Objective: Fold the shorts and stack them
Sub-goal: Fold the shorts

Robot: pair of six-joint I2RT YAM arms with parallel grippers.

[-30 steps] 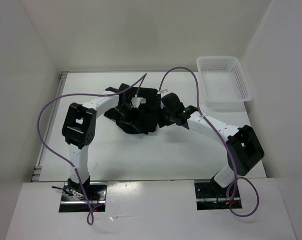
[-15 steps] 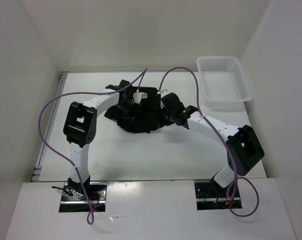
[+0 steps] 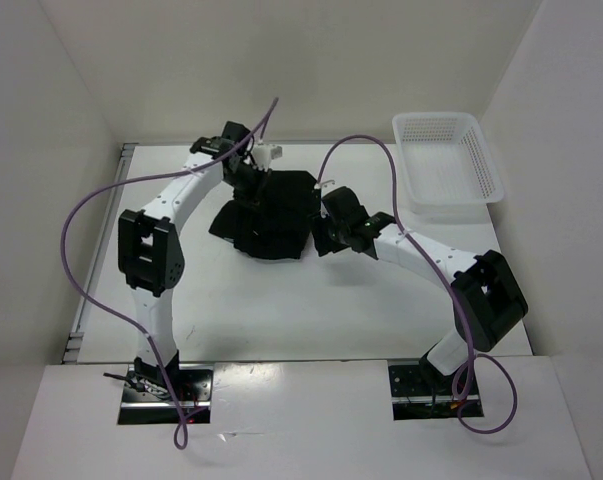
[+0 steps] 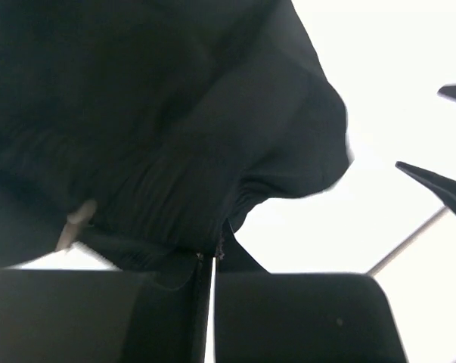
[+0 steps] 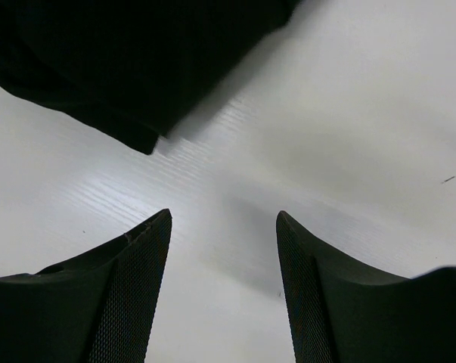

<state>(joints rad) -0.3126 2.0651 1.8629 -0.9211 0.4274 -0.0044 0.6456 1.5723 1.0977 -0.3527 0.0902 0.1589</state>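
The black shorts [image 3: 276, 215] lie bunched on the white table between both arms. My left gripper [image 3: 256, 170] is over their middle, shut on a fold of the fabric, which hangs from the fingertips in the left wrist view; there the shorts [image 4: 175, 113] fill the upper left, above my left gripper [image 4: 209, 257]. My right gripper [image 3: 319, 235] stands open just right of the shorts, low over bare table. In the right wrist view my right gripper [image 5: 224, 219] has nothing between its fingers, and an edge of the shorts [image 5: 122, 53] lies ahead to the left.
A white mesh basket [image 3: 446, 160] stands at the back right corner of the table [image 3: 281, 310]. Purple cables [image 3: 356, 140] arc over both arms. White walls close in the table on three sides.
My left gripper has shut on the shorts' near edge and pulled it up and back. The right arm has stayed still.
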